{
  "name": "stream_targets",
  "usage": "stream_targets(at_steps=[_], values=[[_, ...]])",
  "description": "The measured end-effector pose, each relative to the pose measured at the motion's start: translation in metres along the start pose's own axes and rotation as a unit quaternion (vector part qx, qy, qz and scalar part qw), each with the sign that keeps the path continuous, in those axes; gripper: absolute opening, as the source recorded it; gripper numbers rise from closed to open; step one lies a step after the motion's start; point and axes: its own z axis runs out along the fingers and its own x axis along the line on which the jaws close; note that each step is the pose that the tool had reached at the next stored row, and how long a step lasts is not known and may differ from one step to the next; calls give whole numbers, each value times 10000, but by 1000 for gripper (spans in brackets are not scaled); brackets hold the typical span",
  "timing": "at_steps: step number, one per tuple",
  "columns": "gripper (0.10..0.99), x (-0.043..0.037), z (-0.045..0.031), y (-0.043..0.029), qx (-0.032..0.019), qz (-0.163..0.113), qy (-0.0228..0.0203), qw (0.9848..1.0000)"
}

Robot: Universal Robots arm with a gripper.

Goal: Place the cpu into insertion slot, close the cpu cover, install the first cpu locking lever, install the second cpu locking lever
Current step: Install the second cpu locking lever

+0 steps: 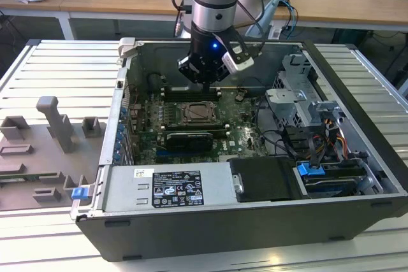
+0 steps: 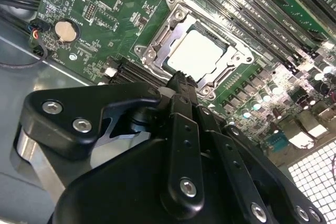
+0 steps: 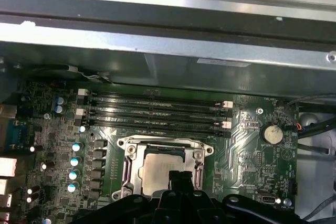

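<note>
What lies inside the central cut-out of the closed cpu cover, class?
Through the cpu cover shows the pale silver face of the cpu, seated in the insertion slot. The socket beneath is hidden by the chip; the gripper covers its near edge.

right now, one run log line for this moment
cpu seated in insertion slot | cpu cover down over it | gripper shut, empty, above socket edge

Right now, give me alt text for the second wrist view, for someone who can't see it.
The cpu, pale silver, sits in the insertion slot with the silver cpu cover framing it on a green motherboard. The black gripper hangs just above the socket's near edge, fingers together and holding nothing.
</note>
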Motion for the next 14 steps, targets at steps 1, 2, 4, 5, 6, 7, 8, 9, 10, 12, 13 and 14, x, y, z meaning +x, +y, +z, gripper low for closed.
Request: stream_targets(at_steps=[1,2,4,5,6,7,8,9,10,12,13,14], values=[[106,1,0,-8,0,0,0,10000],[106,1,1,-15,0,0,0,10000],[106,3,4,-37,-1,0,1,10000],[106,4,5,-46,-1,0,1,10000],[106,5,6,-62,0,1,2,10000],[106,6,7,-71,-1,1,3,10000],[106,7,8,-80,-1,0,3,10000],[106,8,8,-96,-1,0,3,10000],[106,9,8,-106,-1,1,3,10000],[106,11,8,-130,-1,0,3,10000],[106,12,7,-141,-1,1,3,10000],[106,13,7,-159,-1,0,3,10000]])
